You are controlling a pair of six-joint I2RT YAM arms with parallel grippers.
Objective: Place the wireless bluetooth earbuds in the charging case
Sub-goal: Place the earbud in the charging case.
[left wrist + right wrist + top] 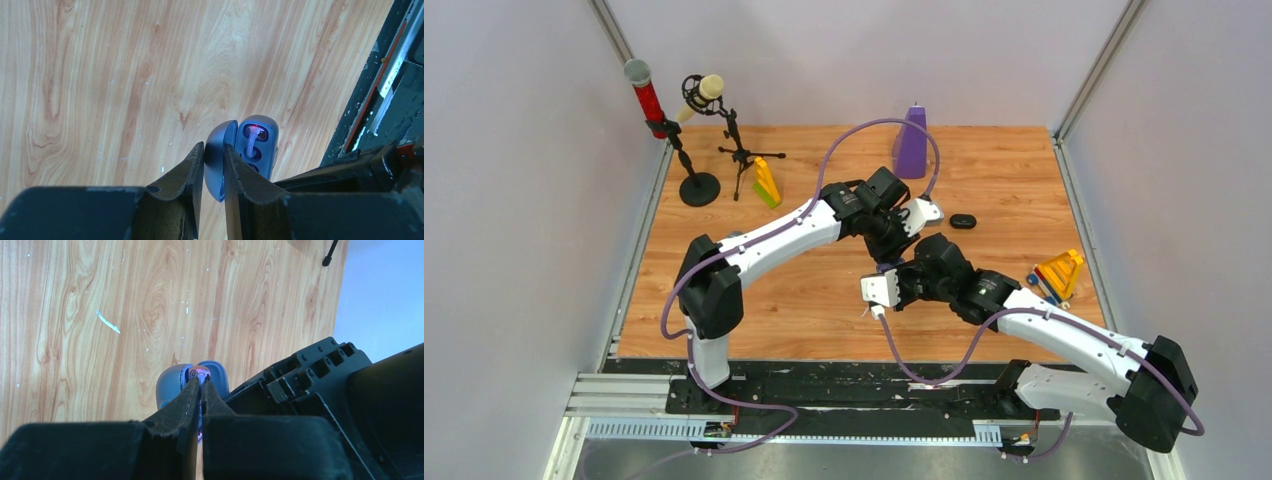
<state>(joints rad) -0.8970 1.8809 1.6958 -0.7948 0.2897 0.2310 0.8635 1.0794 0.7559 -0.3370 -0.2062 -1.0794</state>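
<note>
- The left gripper [214,148] has its jaws narrowed onto the open lid [222,132] of the blue case [270,145], over the middle of the table [824,300].
- The case's long axis runs in line with the left fingers, and its open face is turned toward the left wrist camera.
- A pale purple earbud [253,139] sits in the far socket, its stem lying along that axis.
- The right gripper [200,381] has its jaws pressed together, with a small glossy bud [199,372] at the tips. Whether it is gripped or only touched, I cannot tell.
- A black case [963,221] lies on the table further back.
</note>
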